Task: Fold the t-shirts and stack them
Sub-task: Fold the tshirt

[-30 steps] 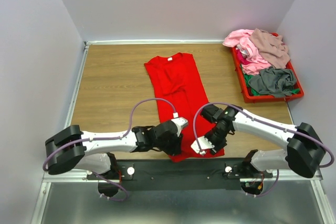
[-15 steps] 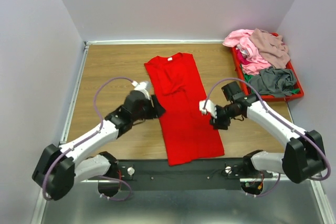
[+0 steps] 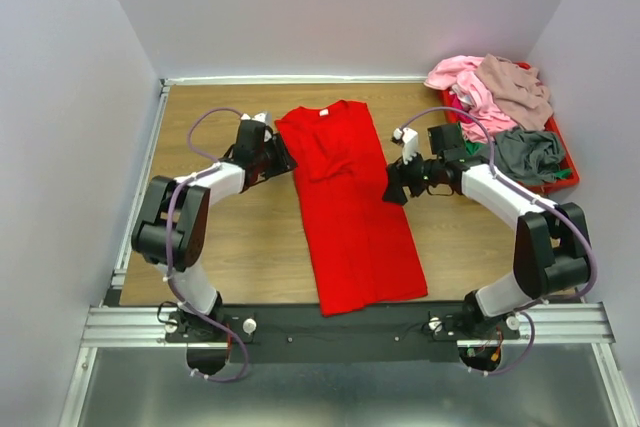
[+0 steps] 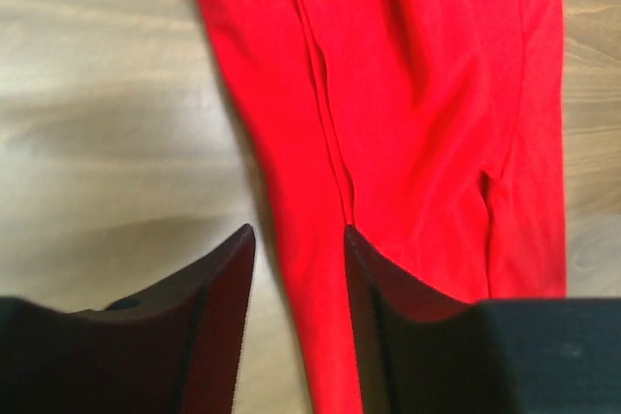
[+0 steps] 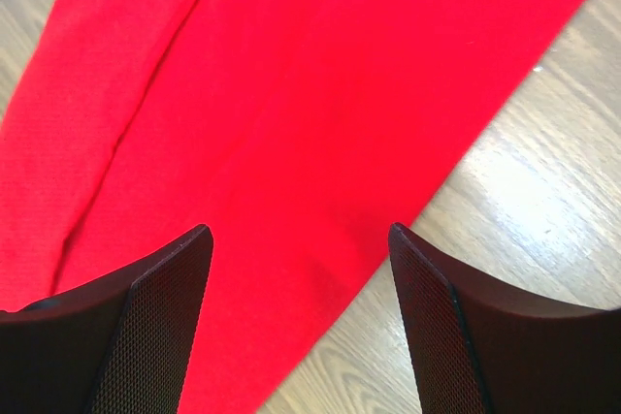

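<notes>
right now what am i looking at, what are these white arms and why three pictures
These are two robot arms bolted to the near edge of a table. The wide picture looks down from above and behind them; the two close-ups come from cameras on the wrists, with the jaws at the bottom. A red t-shirt lies flat, folded into a long strip. The left arm and right arm reach to its two sides. Both pairs of jaws are open and hold nothing. At the far right, a red tray holds a heap of other shirts.
</notes>
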{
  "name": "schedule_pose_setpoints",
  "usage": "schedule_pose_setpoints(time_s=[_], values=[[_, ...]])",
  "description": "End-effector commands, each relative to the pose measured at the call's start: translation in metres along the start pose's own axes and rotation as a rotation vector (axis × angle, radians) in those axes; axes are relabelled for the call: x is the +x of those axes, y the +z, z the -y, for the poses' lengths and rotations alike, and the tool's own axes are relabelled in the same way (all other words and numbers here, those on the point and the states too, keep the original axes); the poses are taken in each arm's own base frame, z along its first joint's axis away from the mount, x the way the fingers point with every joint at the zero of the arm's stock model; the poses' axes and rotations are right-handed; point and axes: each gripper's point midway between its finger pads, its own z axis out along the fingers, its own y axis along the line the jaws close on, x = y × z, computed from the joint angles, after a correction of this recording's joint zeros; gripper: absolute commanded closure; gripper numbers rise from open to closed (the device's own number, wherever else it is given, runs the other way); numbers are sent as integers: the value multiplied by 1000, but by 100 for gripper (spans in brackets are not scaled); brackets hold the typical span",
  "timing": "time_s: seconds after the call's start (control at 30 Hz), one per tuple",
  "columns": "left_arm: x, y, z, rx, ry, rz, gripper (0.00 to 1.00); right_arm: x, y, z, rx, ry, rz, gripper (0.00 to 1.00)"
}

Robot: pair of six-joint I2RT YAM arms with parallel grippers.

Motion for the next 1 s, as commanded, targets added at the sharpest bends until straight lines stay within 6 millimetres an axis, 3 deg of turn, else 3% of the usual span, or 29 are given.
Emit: schedule_pose_setpoints(time_s=[0.0,0.07,0.13,0.47,0.63,0.8,0.93,0.97], values=[[2,26,-7,7,39,-53,54,-16,-6,12,51,60,65,20],[-7,36,-10,-12,38,-48,57,-16,-8,14,52,65,72,20],[1,48,-21,-44,36,-82,60,-17,-10,15,51,67,80,20],[-31,81,-41,-135,40,-77,100,-18,-14,17,38,79,98,20],[-44,96,-48,-145,16,-72,100,-17,-15,22,55,70,96,20],[-71,108,-46,-140,-7,-49,100,-8,-9,31,84,99,64,20],[-77,116,-50,-131,-23,-56,100,2,11,45,98,223,8,22],[-80,116,-47,-119,-24,-54,100,7,24,56,115,274,-25,23]])
